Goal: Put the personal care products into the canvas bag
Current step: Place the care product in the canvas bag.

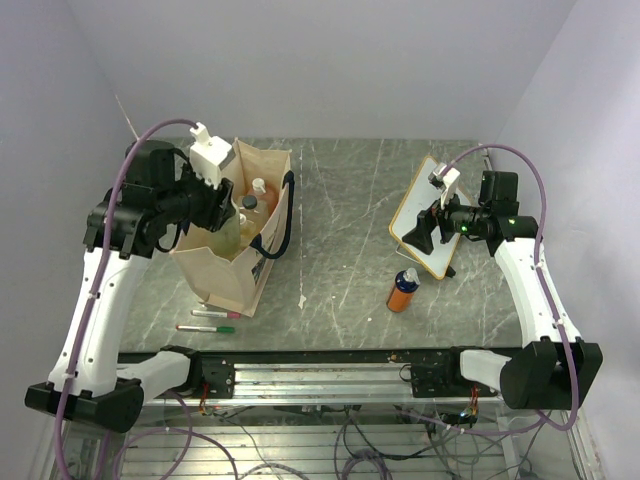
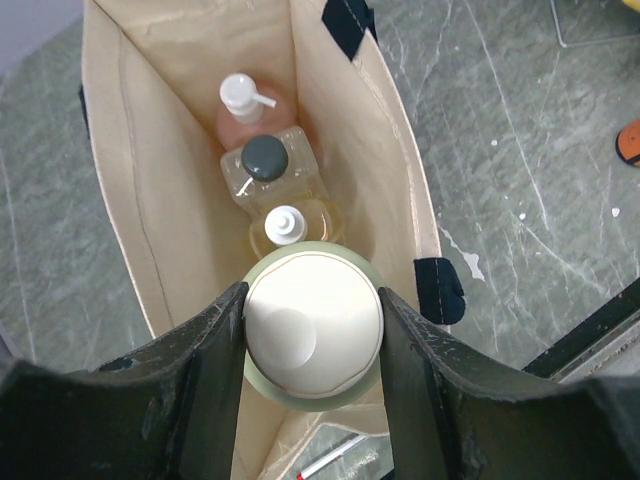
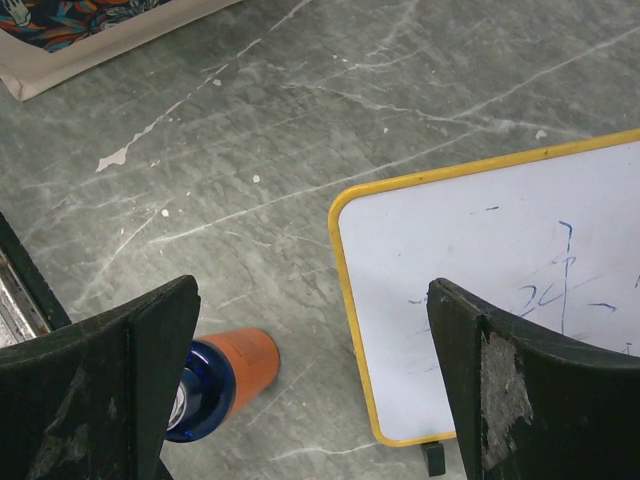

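The canvas bag (image 1: 240, 270) stands open at the left; its inner wall (image 2: 150, 200) fills the left wrist view. Inside it stand a salmon-pink bottle (image 2: 243, 100), a clear bottle with a black cap (image 2: 265, 160) and an amber bottle with a white cap (image 2: 283, 225). My left gripper (image 2: 313, 298) is shut on the cream cap of the pale green bottle (image 2: 313, 335) and holds it upright in the bag's mouth (image 1: 228, 236). The orange bottle (image 1: 403, 291) stands on the table. My right gripper (image 3: 312, 300) is open and empty above it, with the orange bottle (image 3: 235, 370) by its left finger.
A whiteboard (image 1: 432, 215) lies at the right, under my right gripper (image 1: 420, 235); its yellow-edged corner (image 3: 480, 300) shows between the fingers. A red pen (image 1: 215, 313) and a green pen (image 1: 205, 328) lie in front of the bag. The bag's printed side (image 3: 60, 20) shows far left.
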Action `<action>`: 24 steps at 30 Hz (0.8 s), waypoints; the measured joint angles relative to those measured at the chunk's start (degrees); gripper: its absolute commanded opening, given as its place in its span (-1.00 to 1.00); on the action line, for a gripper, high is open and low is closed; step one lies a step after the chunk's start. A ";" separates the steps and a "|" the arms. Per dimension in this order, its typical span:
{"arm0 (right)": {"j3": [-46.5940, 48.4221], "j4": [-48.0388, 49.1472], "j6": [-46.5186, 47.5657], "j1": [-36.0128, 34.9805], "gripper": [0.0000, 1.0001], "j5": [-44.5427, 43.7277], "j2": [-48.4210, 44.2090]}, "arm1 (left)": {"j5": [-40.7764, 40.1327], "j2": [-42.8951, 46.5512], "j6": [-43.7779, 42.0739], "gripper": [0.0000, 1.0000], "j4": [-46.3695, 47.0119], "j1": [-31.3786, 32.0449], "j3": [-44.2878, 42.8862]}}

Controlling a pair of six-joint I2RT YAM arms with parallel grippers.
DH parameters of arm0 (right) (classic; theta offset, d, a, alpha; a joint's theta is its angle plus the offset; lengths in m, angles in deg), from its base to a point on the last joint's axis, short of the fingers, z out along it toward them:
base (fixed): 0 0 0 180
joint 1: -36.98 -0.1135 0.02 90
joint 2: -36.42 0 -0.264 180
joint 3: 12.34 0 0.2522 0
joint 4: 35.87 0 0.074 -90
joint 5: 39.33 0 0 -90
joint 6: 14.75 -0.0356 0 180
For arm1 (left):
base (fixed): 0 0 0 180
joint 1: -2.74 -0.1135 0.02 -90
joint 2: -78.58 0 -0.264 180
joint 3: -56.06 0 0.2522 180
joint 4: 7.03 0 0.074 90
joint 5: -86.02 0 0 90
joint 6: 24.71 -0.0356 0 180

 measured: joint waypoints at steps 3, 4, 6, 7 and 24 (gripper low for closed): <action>0.00 0.20 0.00 0.02 0.94 -0.02 0.00 | 0.00 -0.22 -0.02 -0.86 0.00 0.00 1.88; -0.02 0.39 0.00 0.00 0.94 -0.02 -0.04 | -0.02 -0.24 -0.02 -0.86 0.02 -0.02 2.49; -0.02 0.72 0.00 0.02 0.94 -0.02 -0.09 | -0.02 -0.26 -0.02 -0.86 0.00 -0.04 3.61; -0.02 0.90 0.00 0.02 0.94 -0.02 -0.11 | -0.02 -0.37 -0.02 -0.86 0.00 -0.04 4.07; -0.35 1.27 -0.02 0.00 0.95 -0.04 -1.03 | -0.11 -5.09 -1.25 -0.86 4.76 -0.07 14.01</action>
